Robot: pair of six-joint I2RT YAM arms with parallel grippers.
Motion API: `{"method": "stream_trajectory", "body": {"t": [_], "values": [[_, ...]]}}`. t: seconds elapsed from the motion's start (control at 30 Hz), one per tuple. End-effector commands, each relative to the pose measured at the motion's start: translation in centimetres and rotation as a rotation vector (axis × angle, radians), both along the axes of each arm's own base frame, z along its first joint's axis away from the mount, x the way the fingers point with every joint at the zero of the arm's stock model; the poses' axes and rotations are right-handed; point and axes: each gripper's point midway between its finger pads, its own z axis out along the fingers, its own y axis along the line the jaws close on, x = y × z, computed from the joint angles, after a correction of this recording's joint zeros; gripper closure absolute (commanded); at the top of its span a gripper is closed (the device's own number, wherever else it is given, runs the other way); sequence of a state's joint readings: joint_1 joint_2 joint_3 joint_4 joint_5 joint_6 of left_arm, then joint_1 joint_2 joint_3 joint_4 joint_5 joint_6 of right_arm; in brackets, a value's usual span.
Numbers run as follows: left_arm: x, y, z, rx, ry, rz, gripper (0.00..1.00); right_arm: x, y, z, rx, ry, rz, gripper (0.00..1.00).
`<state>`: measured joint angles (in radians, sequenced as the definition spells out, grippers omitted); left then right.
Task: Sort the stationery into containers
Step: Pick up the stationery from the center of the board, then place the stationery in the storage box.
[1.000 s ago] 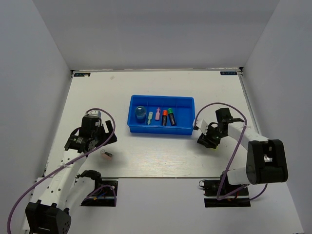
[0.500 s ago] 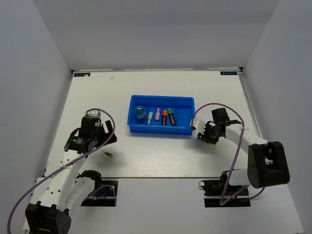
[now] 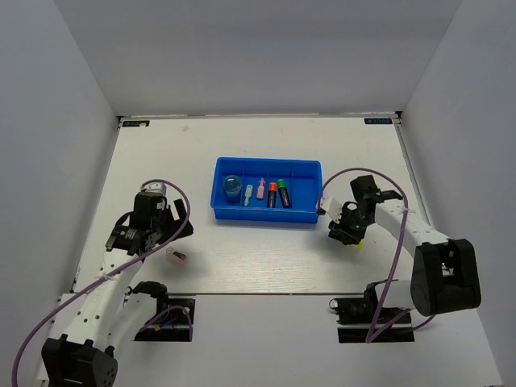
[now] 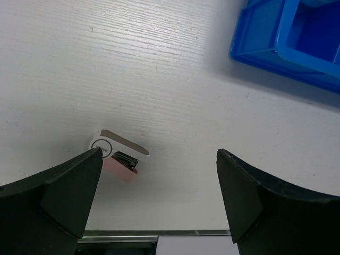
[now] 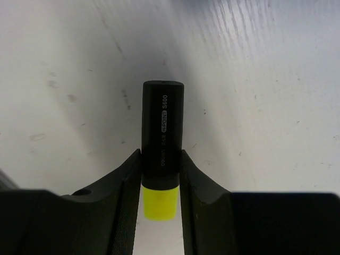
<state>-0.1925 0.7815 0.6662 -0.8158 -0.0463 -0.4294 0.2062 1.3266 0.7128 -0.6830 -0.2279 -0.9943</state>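
On the white table (image 3: 242, 145) we see the blue tray (image 3: 266, 215) holding, left to right, a blue round piece (image 3: 233, 189), a whitish piece (image 3: 248, 192), a pink piece (image 3: 261, 187), an orange-capped highlighter (image 3: 272, 194) and a green-capped highlighter (image 3: 284, 193); from above we cannot make out which compartment each lies in. Just right of the tray, the right gripper (image 5: 160, 154) has its jaws closed on the black barrel of the yellow-capped highlighter (image 5: 162, 117), and we cannot tell whether it touches the table. The left gripper (image 4: 158, 154) hovers with its jaws spread wide and empty above a small pink-and-white item (image 4: 119, 159), which lies well left of the tray and is too small to identify.
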Motion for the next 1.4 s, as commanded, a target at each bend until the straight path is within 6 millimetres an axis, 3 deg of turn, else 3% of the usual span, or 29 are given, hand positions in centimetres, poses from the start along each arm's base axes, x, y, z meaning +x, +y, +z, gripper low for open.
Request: {"method": "stream_trajectory", "body": {"t": [0.0,0.17,0.27,0.3,0.33,0.4,0.43,0.5,0.53,0.6,0.63,0.7,0.77,0.8,0.87,0.9,1.03,1.17,1.2,1.3,1.37], "values": [[0.0,0.0,0.2,-0.001,-0.018,-0.006,0.01,-1.6,1.9,3.9,0.105,0.076,-0.009,1.00],[0.0,-0.1,0.3,-0.008,-0.020,-0.008,0.01,-2.2,3.1,6.5,0.180,0.074,-0.014,1.00],[0.1,-0.1,0.2,-0.010,-0.021,-0.010,0.01,-0.8,5.0,9.9,0.274,0.049,-0.042,1.00],[0.1,-0.2,0.3,-0.012,-0.021,-0.014,0.01,-0.7,6.0,10.8,0.315,0.055,-0.036,1.00],[0.1,-0.2,0.3,-0.014,-0.022,-0.015,0.01,0.9,6.9,12.3,0.347,0.049,-0.068,1.00],[0.1,-0.4,0.3,-0.020,-0.025,-0.021,0.01,0.9,9.5,13.7,0.430,0.112,-0.086,1.00],[0.1,-0.5,0.3,-0.024,-0.025,-0.026,0.01,3.1,10.9,14.8,0.467,0.112,-0.130,1.00],[0.1,-0.5,0.2,-0.028,-0.030,-0.025,0.01,3.2,13.7,15.6,0.506,0.159,-0.166,1.00],[0.2,-0.4,0.3,-0.023,-0.034,-0.019,0.01,5.9,15.5,15.6,0.552,0.138,-0.229,1.00],[0.1,-0.2,-0.3,-0.020,-0.012,0.005,0.01,7.1,17.3,14.7,0.531,0.160,-0.338,1.00],[0.1,0.2,-0.2,-0.005,-0.008,0.028,0.01,8.9,18.5,14.5,0.538,0.148,-0.419,1.00],[-0.3,0.4,-0.7,-0.005,0.035,0.059,0.01,10.6,19.1,14.8,0.526,0.131,-0.536,1.00],[-0.3,0.6,-0.5,-0.019,0.044,0.110,0.01,11.6,20.6,13.8,0.527,0.151,-0.614,1.00],[-0.4,0.6,-0.4,-0.024,0.052,0.122,0.01,12.8,20.3,13.2,0.506,0.091,-0.656,1.00],[-0.2,0.8,-0.1,-0.037,0.037,0.170,0.01,13.4,21.2,13.3,0.532,0.063,-0.688,1.00],[-0.2,1.1,-0.2,-0.034,0.033,0.189,0.01,14.9,20.6,13.1,0.509,-0.020,-0.745,1.00],[-0.6,1.6,-1.3,-0.057,0.067,0.312,0.01,17.1,19.9,12.2,0.434,-0.078,-0.879,1.00],[-0.8,1.7,-2.7,-0.074,0.126,0.402,0.01,17.4,20.2,10.5,0.395,-0.043,-0.895,1.00],[-0.9,1.7,-3.1,-0.083,0.139,0.430,0.01,17.3,20.4,10.1,0.389,-0.033,-0.889,0.86],[-0.6,1.3,-4.4,-0.116,0.169,0.472,0.01,16.6,21.0,9.1,0.381,0.008,-0.860,0.59],[-0.5,1.0,-5.0,-0.133,0.184,0.491,0.01,16.7,21.0,9.3,0.394,0.013,-0.846,0.53]]}}
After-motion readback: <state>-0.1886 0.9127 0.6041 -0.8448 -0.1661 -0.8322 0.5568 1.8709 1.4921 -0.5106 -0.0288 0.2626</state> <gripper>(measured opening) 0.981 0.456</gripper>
